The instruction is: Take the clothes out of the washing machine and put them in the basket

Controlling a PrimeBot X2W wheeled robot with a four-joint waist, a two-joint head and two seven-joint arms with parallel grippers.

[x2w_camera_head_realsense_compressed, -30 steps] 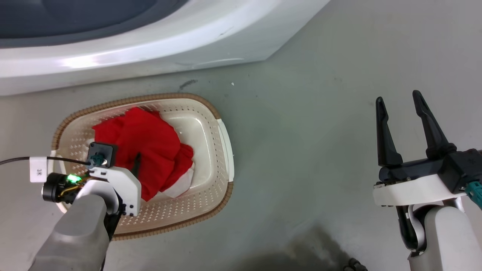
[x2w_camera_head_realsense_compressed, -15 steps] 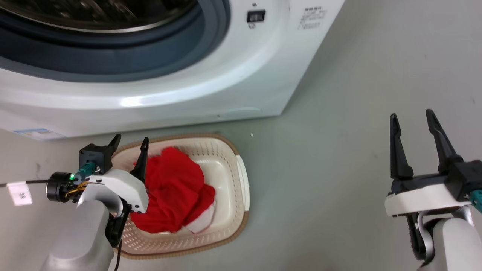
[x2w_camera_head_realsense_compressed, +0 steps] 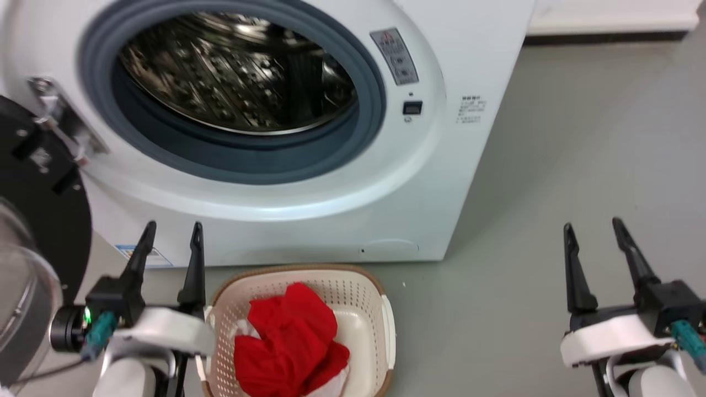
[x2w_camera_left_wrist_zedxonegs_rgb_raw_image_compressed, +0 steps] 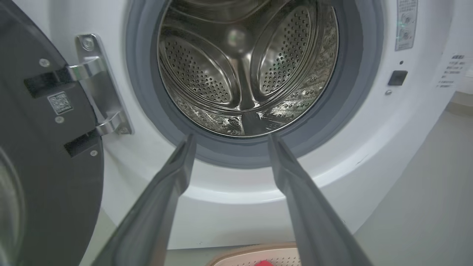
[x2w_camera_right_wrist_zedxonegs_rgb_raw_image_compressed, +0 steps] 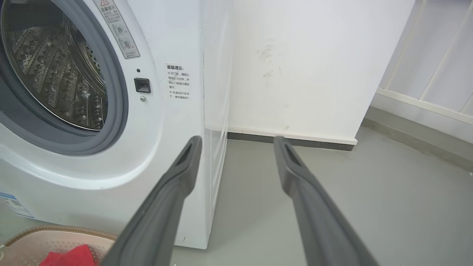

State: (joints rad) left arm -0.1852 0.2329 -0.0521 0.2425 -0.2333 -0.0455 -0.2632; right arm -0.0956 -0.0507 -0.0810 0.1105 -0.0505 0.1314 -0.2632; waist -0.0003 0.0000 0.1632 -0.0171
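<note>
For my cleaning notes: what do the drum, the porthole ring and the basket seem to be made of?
Drum: likely stainless steel, shiny and perforated, with reflections.
Porthole ring: probably rubber, matte grey, no glare.
Basket: seemingly cream plastic, smooth, with moulded holes.

The washing machine (x2w_camera_head_realsense_compressed: pixel 309 209) stands on the floor (x2w_camera_head_realsense_compressed: pixel 551 165), with the wall (x2w_camera_right_wrist_zedxonegs_rgb_raw_image_compressed: pixel 314 66) behind it. Its door (x2w_camera_head_realsense_compressed: pixel 38 220) hangs open at the machine's left side. The basket (x2w_camera_head_realsense_compressed: pixel 353 289) sits on the floor before the machine, below the drum (x2w_camera_head_realsense_compressed: pixel 237 71) opening. The clothes (x2w_camera_head_realsense_compressed: pixel 289 336) lie in the basket. The left gripper (x2w_camera_head_realsense_compressed: pixel 173 226) is just left of the basket. The right gripper (x2w_camera_head_realsense_compressed: pixel 592 223) is well apart to its right, over the floor.
</note>
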